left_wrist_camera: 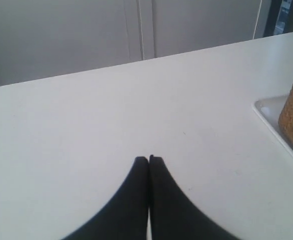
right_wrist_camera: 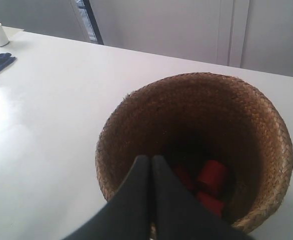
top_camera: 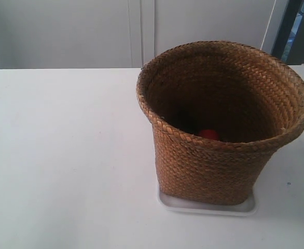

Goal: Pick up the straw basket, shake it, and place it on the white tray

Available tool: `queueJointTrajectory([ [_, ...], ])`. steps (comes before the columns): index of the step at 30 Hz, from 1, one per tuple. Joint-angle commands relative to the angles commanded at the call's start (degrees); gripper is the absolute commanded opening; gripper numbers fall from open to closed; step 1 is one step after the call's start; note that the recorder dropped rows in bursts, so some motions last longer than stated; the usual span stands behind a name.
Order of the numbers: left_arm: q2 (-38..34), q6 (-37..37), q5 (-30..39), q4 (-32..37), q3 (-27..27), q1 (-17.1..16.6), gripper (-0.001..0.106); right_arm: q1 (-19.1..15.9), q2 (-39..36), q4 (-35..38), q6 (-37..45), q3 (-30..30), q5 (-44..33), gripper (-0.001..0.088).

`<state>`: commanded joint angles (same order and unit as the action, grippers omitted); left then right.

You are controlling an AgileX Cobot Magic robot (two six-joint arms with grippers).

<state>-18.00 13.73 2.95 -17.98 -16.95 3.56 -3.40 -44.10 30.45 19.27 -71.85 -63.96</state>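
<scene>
Exterior: straw basket [top_camera: 214, 161] upright on white tray [top_camera: 209, 207], on table [top_camera: 64, 155]. Tray rim also shows in left wrist view, not right. Right wrist view looks inside basket: red items [right_wrist_camera: 212, 175] at bottom. Left hand [left_wrist_camera: 149, 160] closed over bare table. Right hand [right_wrist_camera: 151, 159] closed short of basket.
</scene>
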Motion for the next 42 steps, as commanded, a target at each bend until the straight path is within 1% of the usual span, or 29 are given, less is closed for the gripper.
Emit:
queueJointTrajectory([
  [9, 8.4, 0.0, -0.3, 0.5, 6.1, -0.1, 0.000, 0.0, 0.0, 0.0, 0.0, 0.0, -0.1, 0.0000],
  [17, 12.7, 0.2, -0.4, 1.1, 10.9, -0.1, 0.000, 0.0, 0.0, 0.0, 0.0, 0.0, -0.1, 0.0000],
  [22, 16.0, 0.2, -0.4, 1.3, 13.1, -2.9, 0.000, 0.0, 0.0, 0.0, 0.0, 0.0, -0.1, 0.0000],
  [25, 18.0, 0.0, -0.2, 1.3, 14.5, -4.0, 0.000, 0.0, 0.0, 0.0, 0.0, 0.0, -0.1, 0.0000],
  [32, 18.0, 0.0, 3.1, 1.3, 16.7, -4.2, 0.000, 0.0, 0.0, 0.0, 0.0, 0.0, -0.1, 0.0000],
  [37, 18.0, 0.0, 3.1, 1.3, 17.0, -4.2, 0.000, 0.0, 0.0, 0.0, 0.0, 0.0, -0.1, 0.0000],
  [42, 18.0, 0.0, 10.5, 1.3, 17.0, -4.2, 0.000, 0.0, 0.0, 0.0, 0.0, 0.0, -0.1, 0.0000],
])
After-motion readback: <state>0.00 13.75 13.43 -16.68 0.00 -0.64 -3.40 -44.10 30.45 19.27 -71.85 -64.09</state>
